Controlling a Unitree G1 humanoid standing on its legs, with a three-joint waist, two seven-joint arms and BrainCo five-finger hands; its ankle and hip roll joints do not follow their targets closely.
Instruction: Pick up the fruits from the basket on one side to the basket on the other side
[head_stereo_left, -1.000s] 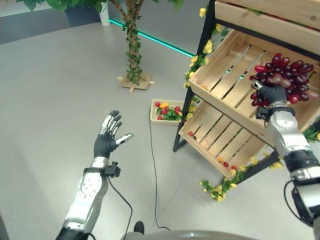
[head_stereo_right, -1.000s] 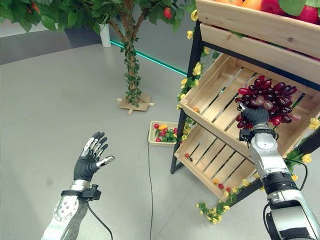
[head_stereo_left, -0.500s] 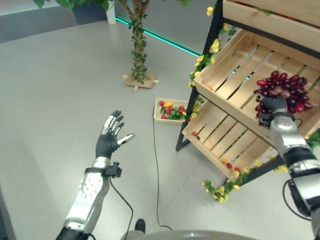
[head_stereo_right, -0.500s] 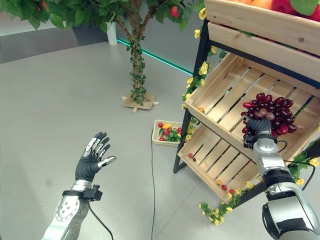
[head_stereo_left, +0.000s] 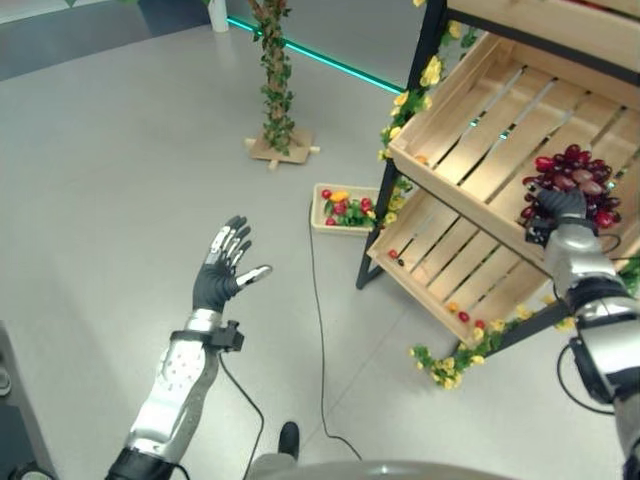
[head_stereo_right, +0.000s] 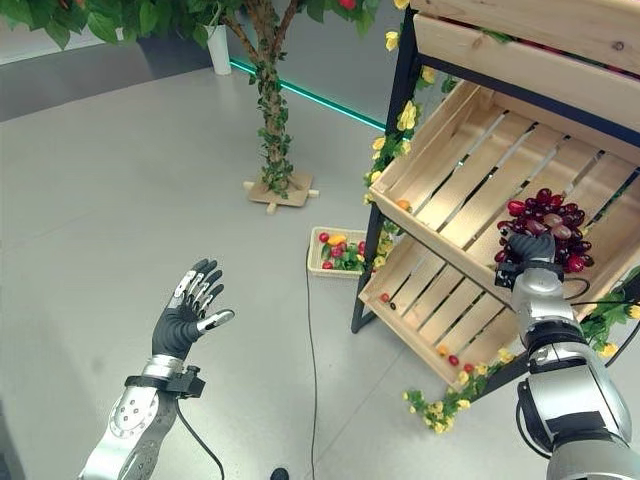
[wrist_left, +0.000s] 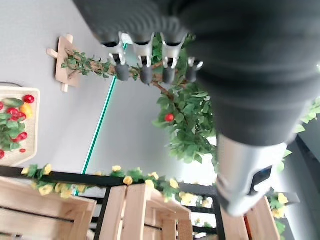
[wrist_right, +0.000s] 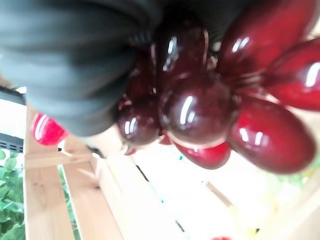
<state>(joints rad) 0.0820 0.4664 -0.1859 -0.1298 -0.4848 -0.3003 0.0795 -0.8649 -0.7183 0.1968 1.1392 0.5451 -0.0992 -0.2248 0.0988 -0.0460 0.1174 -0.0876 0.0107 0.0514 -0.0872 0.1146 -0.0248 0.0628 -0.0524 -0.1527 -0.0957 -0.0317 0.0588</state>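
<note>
A: What is close up?
B: The left hand (head_stereo_left: 222, 272) hangs over the grey floor (head_stereo_left: 120, 180), fingers straight and spread, holding nothing.

A: And the right hand (head_stereo_right: 532, 248)?
B: Its fingers are curled round a bunch of dark red grapes (head_stereo_right: 548, 220) over the slanted wooden crate (head_stereo_left: 480, 130). The wrist view shows the shiny grapes (wrist_right: 200, 107) right against its palm. The bunch is wider than tall.

A: Farther away?
B: A small tray (head_stereo_left: 345, 208) of little fruits on the floor, then a tree (head_stereo_right: 268, 110)

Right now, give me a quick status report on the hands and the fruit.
Right hand shut on the grape bunch, over the middle crate. Left hand open, idle over the floor. Nothing blocking.
</note>
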